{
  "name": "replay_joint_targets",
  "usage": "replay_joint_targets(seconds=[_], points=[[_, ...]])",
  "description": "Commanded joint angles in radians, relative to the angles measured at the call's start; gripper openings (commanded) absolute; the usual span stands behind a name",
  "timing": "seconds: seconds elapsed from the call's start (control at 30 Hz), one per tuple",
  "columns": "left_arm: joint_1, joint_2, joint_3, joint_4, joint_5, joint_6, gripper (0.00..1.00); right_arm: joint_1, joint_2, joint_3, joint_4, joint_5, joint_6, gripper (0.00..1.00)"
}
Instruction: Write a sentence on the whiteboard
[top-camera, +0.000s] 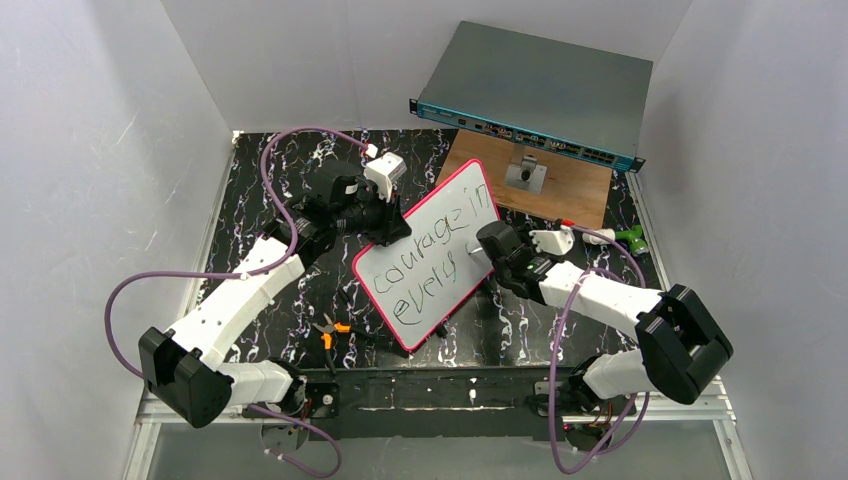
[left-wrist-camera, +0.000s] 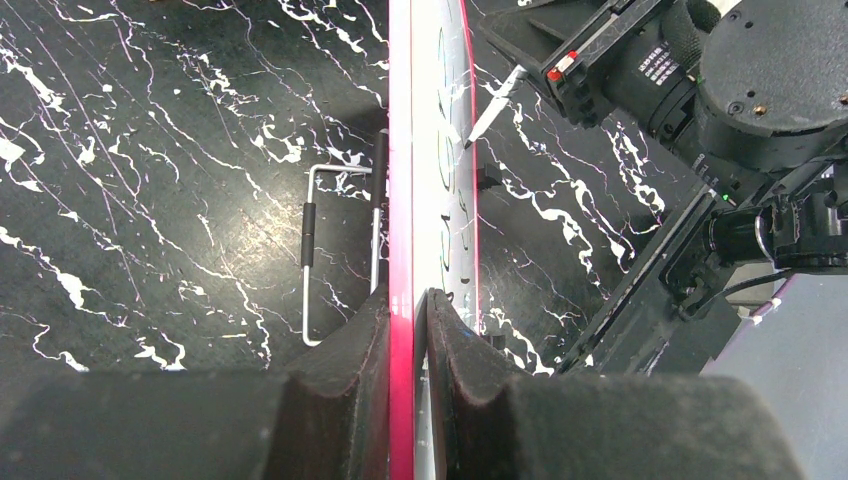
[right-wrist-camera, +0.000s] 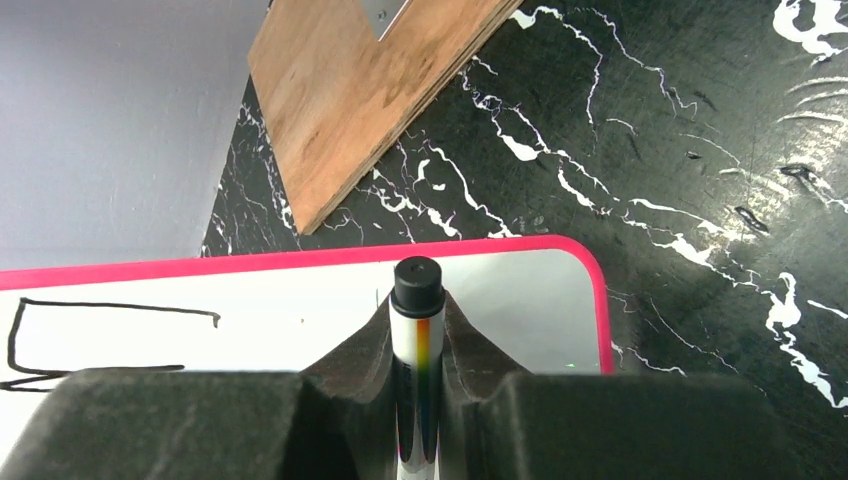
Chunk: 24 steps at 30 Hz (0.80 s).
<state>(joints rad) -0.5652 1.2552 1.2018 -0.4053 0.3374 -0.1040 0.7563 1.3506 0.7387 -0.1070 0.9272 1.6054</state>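
Note:
The whiteboard (top-camera: 455, 200), white with a pink-red frame, stands tilted in the middle of the black marble table. Black handwriting (top-camera: 425, 255) on it reads "courage in" over "every". My left gripper (top-camera: 387, 228) is shut on the board's upper-left edge; the left wrist view shows its pads clamped on the pink frame (left-wrist-camera: 401, 150), the gripper (left-wrist-camera: 410, 305) at the bottom. My right gripper (top-camera: 490, 255) is shut on a white marker (right-wrist-camera: 417, 285) with a black cap, its tip at the board's right side (left-wrist-camera: 493, 105). The right wrist view shows the gripper (right-wrist-camera: 417, 318) over the board (right-wrist-camera: 300, 300).
A grey-teal network switch (top-camera: 535, 95) rests at the back on a wooden board (top-camera: 575, 190) with a metal bracket (top-camera: 525, 175). Orange-handled pliers (top-camera: 330, 330) lie near the board's lower left. A green tool (top-camera: 630, 238) lies right. A wire stand (left-wrist-camera: 310, 250) sits behind the board. White walls enclose the table.

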Motion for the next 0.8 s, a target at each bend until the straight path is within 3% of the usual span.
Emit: replay_joint_targets(seconds=[0.0, 0.77], points=[[0.002, -0.016, 0.025, -0.035, -0.051, 0.069, 0.0, 0.014, 0.028, 0.04, 0.016, 0.022, 0.015, 0.01], [0.001, -0.027, 0.007, -0.036, -0.049, 0.07, 0.0, -0.028, 0.065, 0.079, -0.035, 0.07, 0.071, 0.01]])
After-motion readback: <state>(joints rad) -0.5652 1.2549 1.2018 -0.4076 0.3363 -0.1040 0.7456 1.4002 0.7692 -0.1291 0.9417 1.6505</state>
